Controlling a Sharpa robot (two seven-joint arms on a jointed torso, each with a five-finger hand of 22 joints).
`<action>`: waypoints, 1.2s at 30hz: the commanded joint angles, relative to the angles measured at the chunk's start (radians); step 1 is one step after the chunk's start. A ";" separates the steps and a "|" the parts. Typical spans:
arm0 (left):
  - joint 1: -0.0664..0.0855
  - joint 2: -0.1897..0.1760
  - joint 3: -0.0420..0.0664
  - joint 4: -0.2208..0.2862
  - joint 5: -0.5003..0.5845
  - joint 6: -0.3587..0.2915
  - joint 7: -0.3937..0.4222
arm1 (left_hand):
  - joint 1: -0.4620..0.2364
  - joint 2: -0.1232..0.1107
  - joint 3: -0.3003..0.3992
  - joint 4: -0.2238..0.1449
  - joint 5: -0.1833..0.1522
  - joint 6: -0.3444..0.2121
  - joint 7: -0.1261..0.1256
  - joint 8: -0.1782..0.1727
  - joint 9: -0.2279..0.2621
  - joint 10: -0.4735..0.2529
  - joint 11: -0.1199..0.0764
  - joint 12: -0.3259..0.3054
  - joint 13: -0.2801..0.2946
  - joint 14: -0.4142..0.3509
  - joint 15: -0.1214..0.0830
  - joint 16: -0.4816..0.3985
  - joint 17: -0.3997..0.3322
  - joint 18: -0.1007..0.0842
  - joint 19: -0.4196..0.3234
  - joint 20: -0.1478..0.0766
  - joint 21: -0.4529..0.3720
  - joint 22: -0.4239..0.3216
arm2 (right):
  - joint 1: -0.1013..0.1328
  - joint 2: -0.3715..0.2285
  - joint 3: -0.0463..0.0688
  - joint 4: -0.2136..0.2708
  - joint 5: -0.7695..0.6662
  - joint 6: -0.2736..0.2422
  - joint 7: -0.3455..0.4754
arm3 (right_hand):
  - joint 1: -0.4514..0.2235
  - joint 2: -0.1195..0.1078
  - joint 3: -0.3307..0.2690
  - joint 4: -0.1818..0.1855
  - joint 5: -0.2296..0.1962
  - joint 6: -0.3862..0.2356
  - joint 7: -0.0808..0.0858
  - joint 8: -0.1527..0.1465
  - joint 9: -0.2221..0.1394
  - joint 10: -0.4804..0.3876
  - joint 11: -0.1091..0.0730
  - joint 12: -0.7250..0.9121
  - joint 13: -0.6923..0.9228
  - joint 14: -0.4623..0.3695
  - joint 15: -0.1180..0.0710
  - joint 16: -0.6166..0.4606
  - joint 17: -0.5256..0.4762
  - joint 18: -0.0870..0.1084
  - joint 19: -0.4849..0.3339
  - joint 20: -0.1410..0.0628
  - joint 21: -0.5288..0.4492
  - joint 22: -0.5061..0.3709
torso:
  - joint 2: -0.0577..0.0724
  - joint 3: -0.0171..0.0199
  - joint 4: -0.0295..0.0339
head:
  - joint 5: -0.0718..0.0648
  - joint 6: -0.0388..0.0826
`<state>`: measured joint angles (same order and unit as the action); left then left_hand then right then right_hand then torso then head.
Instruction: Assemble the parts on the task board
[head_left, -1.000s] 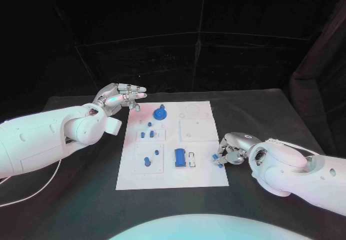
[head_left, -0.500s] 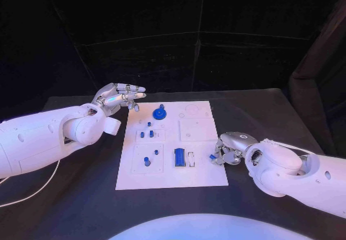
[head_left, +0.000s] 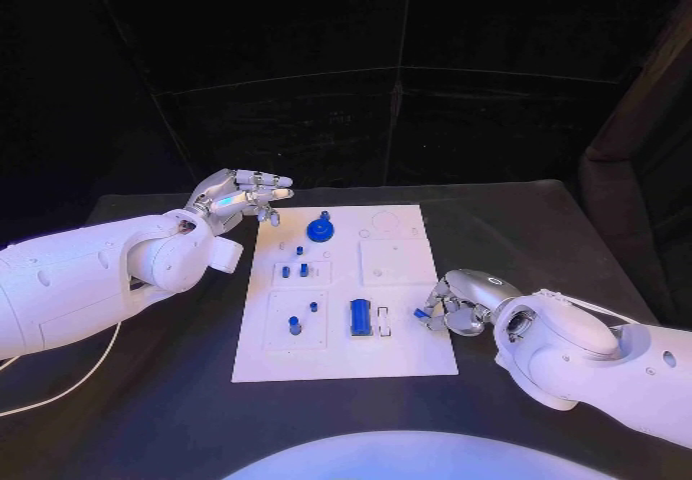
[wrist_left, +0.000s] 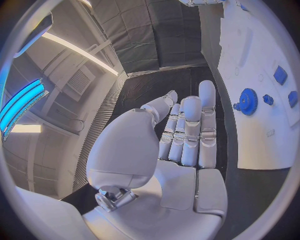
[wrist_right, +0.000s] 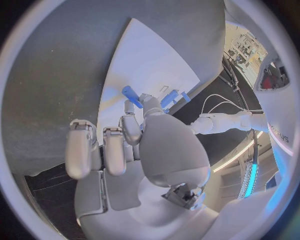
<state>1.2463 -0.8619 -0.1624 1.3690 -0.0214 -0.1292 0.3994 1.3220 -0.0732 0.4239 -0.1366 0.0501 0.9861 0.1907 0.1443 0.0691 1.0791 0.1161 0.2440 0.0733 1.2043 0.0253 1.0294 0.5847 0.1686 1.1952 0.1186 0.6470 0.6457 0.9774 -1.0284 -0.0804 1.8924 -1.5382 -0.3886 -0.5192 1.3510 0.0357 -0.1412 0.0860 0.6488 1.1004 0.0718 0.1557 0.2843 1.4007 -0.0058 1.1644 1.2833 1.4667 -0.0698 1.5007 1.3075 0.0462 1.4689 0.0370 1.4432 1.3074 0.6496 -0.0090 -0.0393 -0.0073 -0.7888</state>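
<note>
**Right hand carrying a peg at the board's right edge**

My right hand (head_left: 459, 303) sits at the right edge of the white rectangular task board (head_left: 404, 350), fingers curled around a small blue peg (wrist_right: 132, 93). I judge it is held out past the fingertips so it can go tip-first into a socket. My left hand (head_left: 238, 193) hovers off the board's far left corner, fingers straight and loosely apart, holding nothing, presumably parked clear. On the board, the blue toothed gear (head_left: 320, 230) stands near the far edge and the blue rectangular block (head_left: 359, 317) lies toward the near edge.

Compared with a second ago, the right hand has edged slightly left, inward over the board; the left has barely moved.
</note>
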 joint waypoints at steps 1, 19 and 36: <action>0.002 -0.001 0.001 0.003 -0.001 0.009 0.009 | -0.004 0.001 -0.005 0.000 -0.001 -0.006 0.003 0.005 0.001 -0.008 0.001 0.003 0.001 -0.007 0.001 0.003 -0.001 0.013 -0.007 0.003 -0.004 -0.001 | 0.002 0.002 0.001 0.012 0.118 -0.117 0.040 | -0.023 -0.014 -0.001 0.013 0.000 0.010 0.003 -0.001 0.000 0.006 -0.002 0.005 0.002 0.082 -0.005 0.005 0.153 0.001 0.020 -0.006 0.005 0.046 | 0.001 0.0008 -0.0014 | 0.003 -0.001; 0.002 0.001 0.001 0.007 -0.001 0.011 0.010 | -0.004 0.001 -0.005 0.000 -0.001 -0.006 0.003 0.005 0.001 -0.008 0.001 0.003 0.001 -0.007 0.001 0.003 -0.001 0.013 -0.007 0.003 -0.004 -0.001 | 0.002 0.094 0.001 -0.025 0.235 -0.068 -0.017 | -0.055 -0.037 0.003 0.054 -0.067 0.048 -0.011 0.008 0.006 0.024 -0.011 0.033 0.020 0.083 -0.012 0.009 0.158 -0.001 0.025 -0.010 0.012 0.059 | 0.001 0.0009 -0.0009 | 0.009 -0.005; 0.002 0.002 0.001 0.008 -0.001 0.021 0.004 | -0.004 0.001 -0.006 -0.001 -0.001 -0.006 0.003 0.007 0.001 -0.009 0.001 0.005 0.001 -0.008 0.001 0.005 -0.002 0.014 -0.008 0.003 -0.004 -0.001 | 0.002 0.150 0.001 -0.063 0.241 -0.030 -0.066 | -0.064 -0.035 0.015 0.077 -0.116 0.070 -0.023 0.018 0.016 0.040 -0.022 0.043 0.026 0.085 -0.022 0.013 0.165 -0.003 0.029 -0.020 0.017 0.066 | 0.000 0.0018 -0.0021 | 0.017 -0.008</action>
<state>1.2467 -0.8609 -0.1624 1.3748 -0.0215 -0.1254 0.3984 1.3220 -0.0732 0.4239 -0.1366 0.0501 0.9861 0.1908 0.1443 0.0691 1.0791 0.1162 0.2440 0.0733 1.2043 0.0253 1.0294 0.5834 0.1686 1.1922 0.1216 0.6470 0.6459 0.9781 -0.8797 -0.0797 1.8300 -1.3043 -0.4399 -0.5685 1.2980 -0.0009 -0.1262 0.1591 0.5378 1.1661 0.0483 0.1676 0.2995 1.4297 -0.0234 1.2051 1.3112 1.4669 -0.0845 1.5103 1.3073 0.0461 1.4654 0.0264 1.4589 1.3074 0.6504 -0.0077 -0.0407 0.0086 -0.7966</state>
